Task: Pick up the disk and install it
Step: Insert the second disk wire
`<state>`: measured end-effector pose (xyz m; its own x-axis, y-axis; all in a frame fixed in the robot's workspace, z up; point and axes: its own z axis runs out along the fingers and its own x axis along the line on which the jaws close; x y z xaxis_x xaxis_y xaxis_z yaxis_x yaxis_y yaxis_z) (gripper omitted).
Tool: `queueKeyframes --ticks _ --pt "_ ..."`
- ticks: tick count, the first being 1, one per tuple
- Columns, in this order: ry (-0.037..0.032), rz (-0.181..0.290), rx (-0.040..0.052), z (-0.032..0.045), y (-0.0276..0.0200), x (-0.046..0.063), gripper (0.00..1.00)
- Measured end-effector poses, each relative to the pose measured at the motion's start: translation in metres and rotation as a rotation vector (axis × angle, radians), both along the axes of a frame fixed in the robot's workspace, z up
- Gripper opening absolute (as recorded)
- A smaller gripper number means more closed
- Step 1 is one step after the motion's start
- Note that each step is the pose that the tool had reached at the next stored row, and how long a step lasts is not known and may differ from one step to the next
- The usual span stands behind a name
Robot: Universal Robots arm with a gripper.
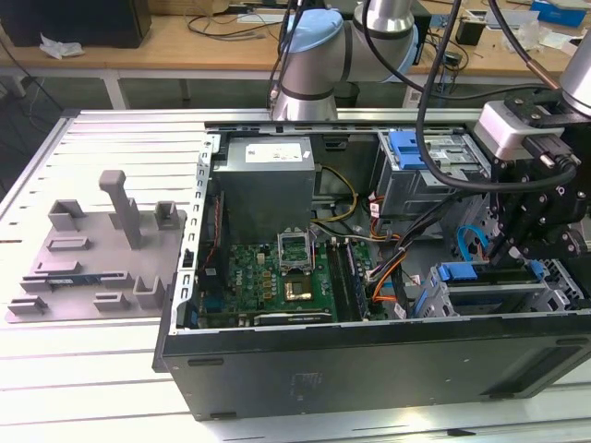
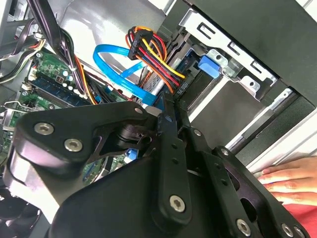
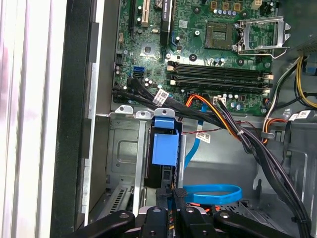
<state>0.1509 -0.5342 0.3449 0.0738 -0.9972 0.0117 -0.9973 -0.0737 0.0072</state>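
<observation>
As the tool stands: the black two-finger gripper (image 3: 172, 192) points down into the open case, its fingers drawn together with most likely something thin between them.
Disk: the silver hard drive in its blue plastic carrier (image 3: 164, 148) sits edge-on in the grey metal drive cage (image 3: 124, 148), straight ahead of the fingertips and just beside them; I cannot tell whether they touch.
Cables: a flat blue data cable (image 3: 210, 189) loops beside the fingers, and a black, orange and yellow wire bundle (image 3: 233, 126) runs just past the disk.
Writing: small white tags (image 3: 202, 137) hang on the cables beyond the gripper; their print is not legible.
Board: the green motherboard (image 3: 218, 54) lies further on.
Hand: a person's hand (image 2: 290, 178) rests behind the gripper in the second wrist view.
Arm: the silver arm with pale blue joint caps (image 1: 319, 41) stands beyond the case, its wrist bent down over the cage.
</observation>
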Motion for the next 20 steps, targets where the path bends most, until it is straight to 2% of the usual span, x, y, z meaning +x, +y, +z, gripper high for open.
queueKeyframes --ticks 5,11,20 --pt "0.0000 0.000 0.0002 -0.0003 0.0000 0.0000 0.16" --pt "0.0000 0.000 0.0002 0.0034 0.0000 0.0000 0.16" --pt "0.0000 0.000 0.0007 0.0007 0.0002 -0.0002 0.16"
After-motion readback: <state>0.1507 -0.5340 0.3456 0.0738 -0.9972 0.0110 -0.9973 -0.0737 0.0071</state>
